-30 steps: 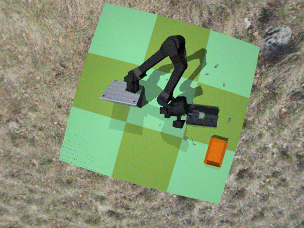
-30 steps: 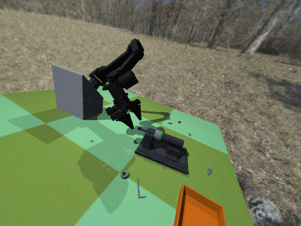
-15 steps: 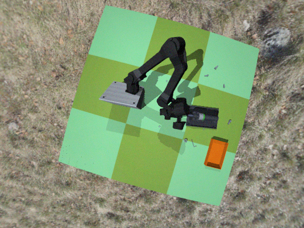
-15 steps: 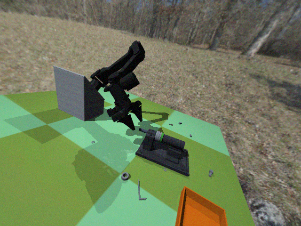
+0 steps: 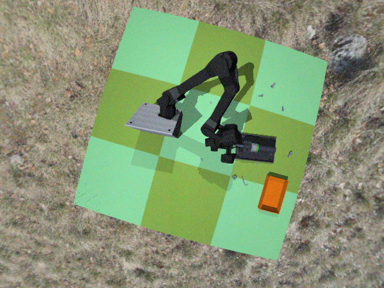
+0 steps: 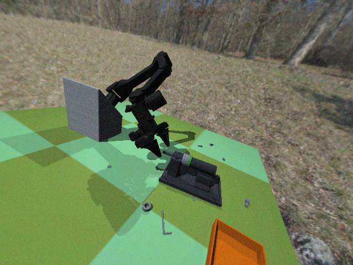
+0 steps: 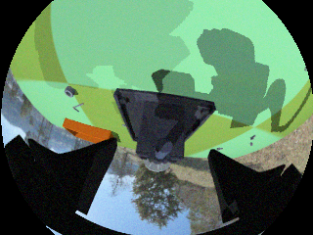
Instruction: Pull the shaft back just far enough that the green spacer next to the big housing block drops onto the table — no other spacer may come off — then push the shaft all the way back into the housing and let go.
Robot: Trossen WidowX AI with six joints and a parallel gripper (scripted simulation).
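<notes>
The dark fixture [image 5: 270, 159] [image 6: 188, 190] [image 7: 125, 111] carries the big housing block [image 5: 267, 149] [image 6: 203, 166]. The green spacer [image 5: 257, 147] [image 6: 190, 160] sits around the shaft line against the housing's end. Pale grey spacers [image 5: 253, 147] [image 6: 185, 159] sit beside it, between it and the near support. The thin end of the shaft [image 6: 167, 153] [image 7: 164, 149] sticks out of the support toward the arm. My gripper [image 6: 164, 150] [image 7: 164, 149] is wide open and empty, its fingertips just short of the shaft's end and to either side of it. How deep the shaft sits in the housing is hidden.
An orange tray [image 5: 274, 193] [image 6: 235, 250] [image 7: 88, 131] stands beyond the fixture's side. A ring [image 5: 234, 177] [image 6: 146, 202] and a hex key [image 5: 243, 180] [image 6: 162, 222] lie near the fixture. Several small bolts, one of them a bolt [image 5: 290, 153] [image 6: 247, 202] past the housing end, lie around.
</notes>
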